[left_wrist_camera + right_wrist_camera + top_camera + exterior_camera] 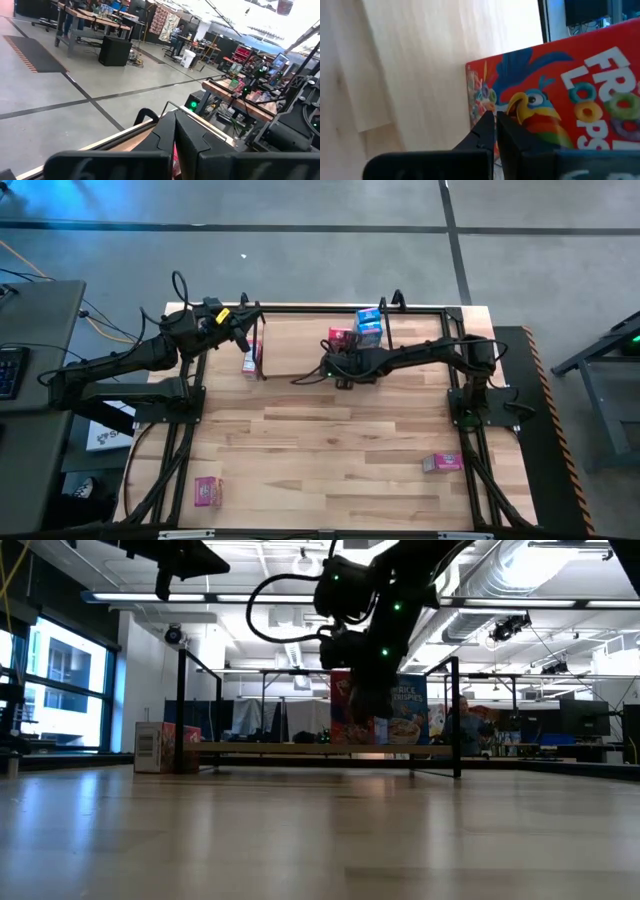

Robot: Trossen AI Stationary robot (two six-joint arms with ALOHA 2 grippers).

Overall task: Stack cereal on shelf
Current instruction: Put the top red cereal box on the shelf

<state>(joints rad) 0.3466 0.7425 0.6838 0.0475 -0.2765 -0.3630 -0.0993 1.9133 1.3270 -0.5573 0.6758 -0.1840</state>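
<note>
Closest to the low camera stretched the pale wooden tabletop (300,840), and behind it stood the low shelf (320,749) of thin black wire and a light wooden board, which serves as the landmark for what follows. On that board stood three upright cardboard cereal boxes: a red box (347,710) printed with a toucan and, beside it, two blue boxes, one behind the other. From above, the same red box (341,337) and blue boxes (369,327) sat toward the right half of the shelf. At the shelf's left end, a small pink-and-white box (250,360) stood on the table, just beside the black upright.

Over the shelf, the right gripper (331,366) hung at the front face of the red box, its dark fingers (492,131) pressed together with nothing between them. Whether the tips touched the cardboard could not be told.

Off the shelf's left end, the left gripper (243,330) was raised above the table, also clenched tight and empty, its fingers (176,135) aimed out toward the room.

Well in front of the shelf, two more boxes lay flat on the tabletop: a pink one (208,491) toward the front left corner and another pink one (442,463) toward the front right.
</note>
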